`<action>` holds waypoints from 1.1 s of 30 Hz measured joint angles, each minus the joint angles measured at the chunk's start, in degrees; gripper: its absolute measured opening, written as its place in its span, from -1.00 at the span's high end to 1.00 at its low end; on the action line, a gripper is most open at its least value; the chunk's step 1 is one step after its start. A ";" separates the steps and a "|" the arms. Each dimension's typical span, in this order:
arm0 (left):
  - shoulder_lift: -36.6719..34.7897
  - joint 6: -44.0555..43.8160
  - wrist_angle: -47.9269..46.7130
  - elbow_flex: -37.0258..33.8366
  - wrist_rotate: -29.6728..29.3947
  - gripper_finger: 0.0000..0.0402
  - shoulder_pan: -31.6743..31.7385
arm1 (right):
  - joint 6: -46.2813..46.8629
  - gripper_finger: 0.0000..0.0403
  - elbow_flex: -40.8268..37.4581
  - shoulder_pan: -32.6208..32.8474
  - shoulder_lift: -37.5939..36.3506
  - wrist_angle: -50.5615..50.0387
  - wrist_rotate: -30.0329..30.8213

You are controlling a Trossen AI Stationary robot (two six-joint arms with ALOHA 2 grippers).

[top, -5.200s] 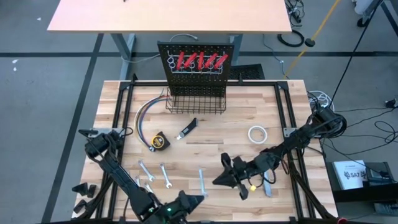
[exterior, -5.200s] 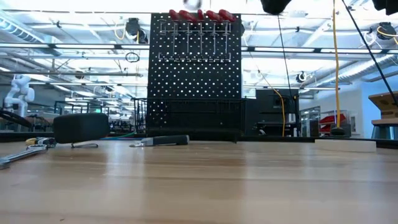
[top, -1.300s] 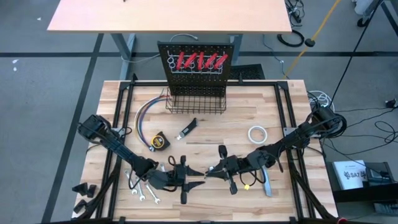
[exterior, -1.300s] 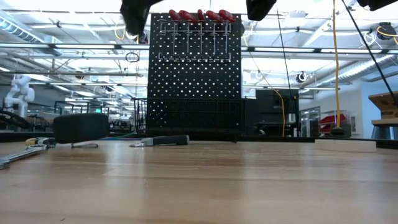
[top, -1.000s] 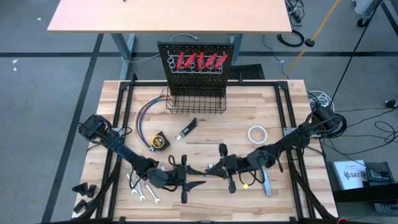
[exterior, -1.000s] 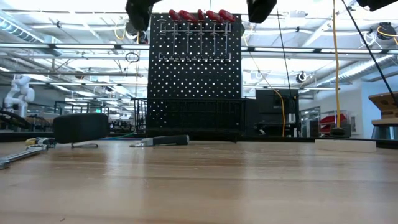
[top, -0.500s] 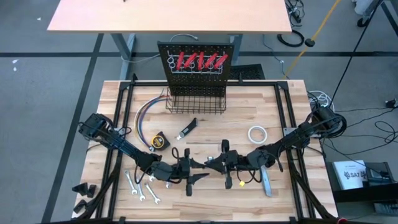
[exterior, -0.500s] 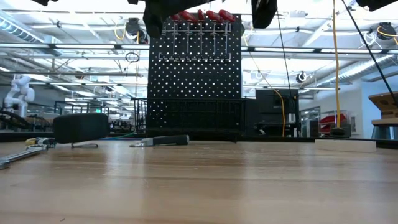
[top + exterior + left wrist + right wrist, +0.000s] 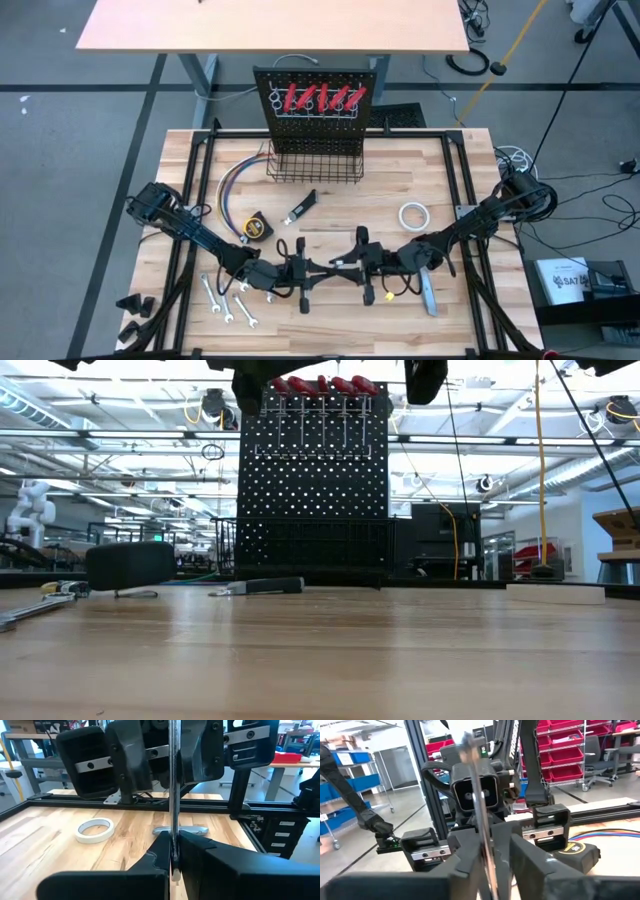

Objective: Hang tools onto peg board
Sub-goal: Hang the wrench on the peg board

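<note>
Left gripper [image 9: 312,270] is clamped tight on a thin silver wrench [image 9: 173,780], its fingers [image 9: 160,852] pressed against the shaft from both sides. It sits over the near middle of the table [image 9: 330,235], tip to tip with the right gripper [image 9: 346,268]. That one has the same wrench running up between its own tips; whether it grips or has let go I cannot tell. Three more wrenches [image 9: 243,314] lie flat just beside the left arm, and a grey bar [image 9: 428,296] lies beside the right arm. Farther on are the tape measure [image 9: 258,228], knife [image 9: 303,206] and tape roll [image 9: 413,216]. At the far edge stands the peg board [image 9: 320,125], with red-handled tools [image 9: 320,97] hung along its top and a basket [image 9: 313,165] at its base.
</note>
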 joint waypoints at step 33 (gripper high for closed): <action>-29.32 -7.68 -5.51 -22.08 31.72 0.91 34.84 | 5.36 0.06 -0.02 -4.64 -4.13 -38.25 7.60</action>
